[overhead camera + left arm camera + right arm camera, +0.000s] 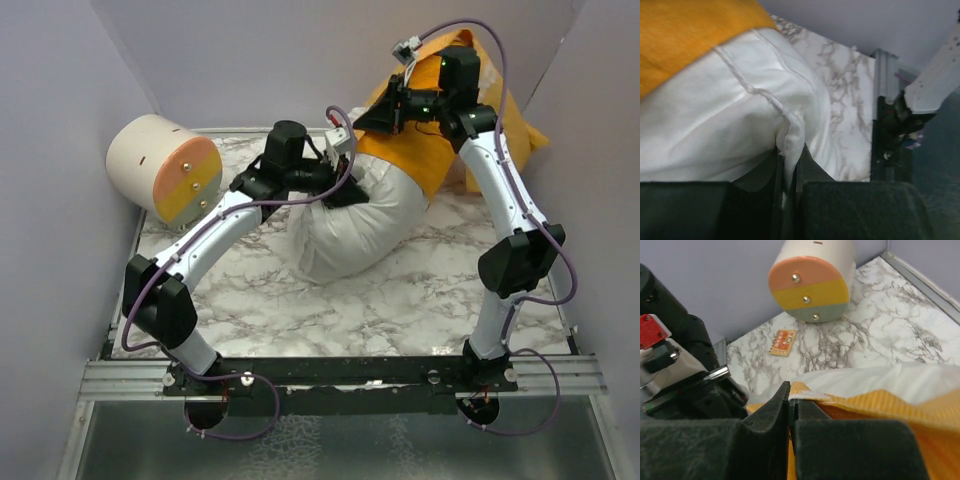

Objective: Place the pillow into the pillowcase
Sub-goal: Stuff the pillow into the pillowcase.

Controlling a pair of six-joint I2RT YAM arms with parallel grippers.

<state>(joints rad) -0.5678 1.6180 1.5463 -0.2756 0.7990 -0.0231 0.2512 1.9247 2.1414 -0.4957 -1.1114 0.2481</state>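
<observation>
While the left fingers pinch a fold of the pillow and the right fingers clamp the pillowcase hem, the pillow hangs half-inserted above the table, so the next move likely requires pushing it deeper.

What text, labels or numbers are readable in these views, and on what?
Nothing is legible in any view.
Small orange card on the table: printed, too small and blurred to read.
On the pillowcase: no lettering shows.
On the pillow: no label in view.
</observation>
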